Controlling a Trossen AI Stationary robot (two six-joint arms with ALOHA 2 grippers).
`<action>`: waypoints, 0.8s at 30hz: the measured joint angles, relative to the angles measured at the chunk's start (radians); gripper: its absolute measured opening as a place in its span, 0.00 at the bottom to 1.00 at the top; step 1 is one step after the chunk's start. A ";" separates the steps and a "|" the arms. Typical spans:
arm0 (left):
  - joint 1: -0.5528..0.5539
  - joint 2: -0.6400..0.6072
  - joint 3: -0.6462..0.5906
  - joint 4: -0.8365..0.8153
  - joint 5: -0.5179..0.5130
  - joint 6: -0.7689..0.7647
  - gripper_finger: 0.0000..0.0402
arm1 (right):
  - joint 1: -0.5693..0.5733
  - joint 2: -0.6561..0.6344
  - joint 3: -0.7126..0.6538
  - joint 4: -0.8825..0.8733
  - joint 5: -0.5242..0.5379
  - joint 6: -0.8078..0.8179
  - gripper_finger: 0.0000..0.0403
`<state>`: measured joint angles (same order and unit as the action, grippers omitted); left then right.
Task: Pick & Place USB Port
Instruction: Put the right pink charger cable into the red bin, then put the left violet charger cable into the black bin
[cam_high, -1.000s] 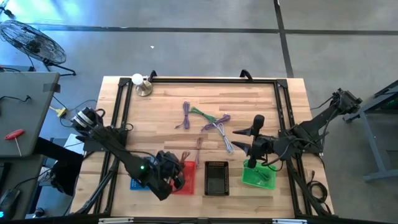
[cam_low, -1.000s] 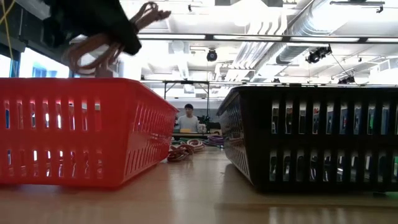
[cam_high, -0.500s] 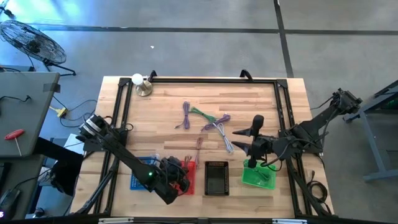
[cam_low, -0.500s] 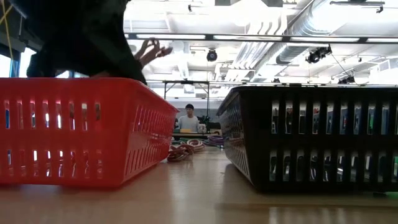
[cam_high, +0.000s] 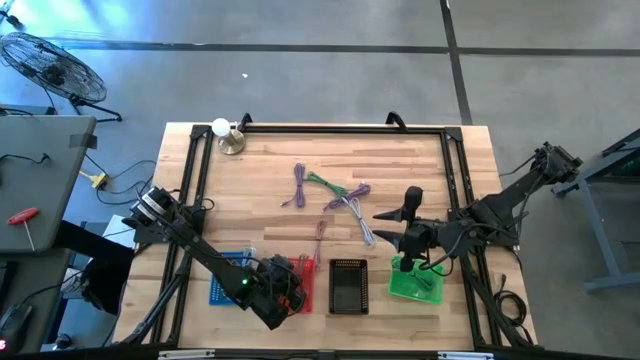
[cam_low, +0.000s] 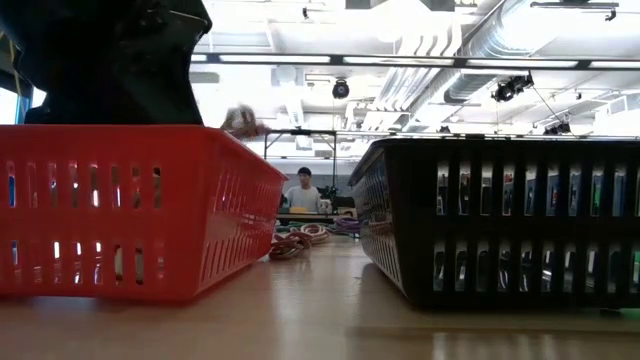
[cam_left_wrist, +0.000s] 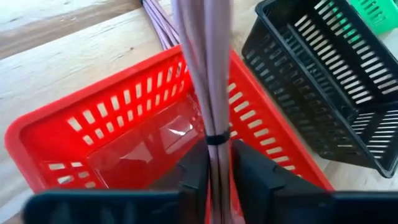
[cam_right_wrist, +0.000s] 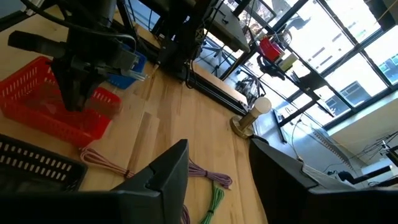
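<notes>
Now left end effector (cam_left_wrist: 219, 180) over red basket (cam_left_wrist: 74, 124), fingers clamping bundled pinkish cable (cam_left_wrist: 208, 81).

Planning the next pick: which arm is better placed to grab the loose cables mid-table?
Right. The right gripper hovers open beside the loose cables; the left gripper is down in the red basket with a cable bundle between its fingers.

Black basket (cam_high: 347, 285) just beside red basket (cam_high: 301, 285).

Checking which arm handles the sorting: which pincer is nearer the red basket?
Left. The left pincer is down in the red basket, around a bundled cable. The right pincer hovers beyond the black basket.
</notes>
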<state>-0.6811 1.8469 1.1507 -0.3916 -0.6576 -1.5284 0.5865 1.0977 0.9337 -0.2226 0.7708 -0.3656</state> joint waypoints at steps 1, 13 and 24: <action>0.000 0.000 0.000 -0.001 0.001 0.000 0.20 | 0.000 0.000 0.000 0.000 0.000 0.000 0.40; 0.000 -0.053 0.000 -0.023 -0.081 0.016 0.40 | 0.000 0.000 0.000 0.001 0.000 0.002 0.39; 0.054 -0.273 0.053 -0.105 -0.351 0.488 0.40 | 0.000 0.000 0.000 0.001 0.000 -0.001 0.38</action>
<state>-0.6266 1.5735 1.2041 -0.4968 -1.0089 -1.0399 0.5869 1.0978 0.9337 -0.2214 0.7708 -0.3668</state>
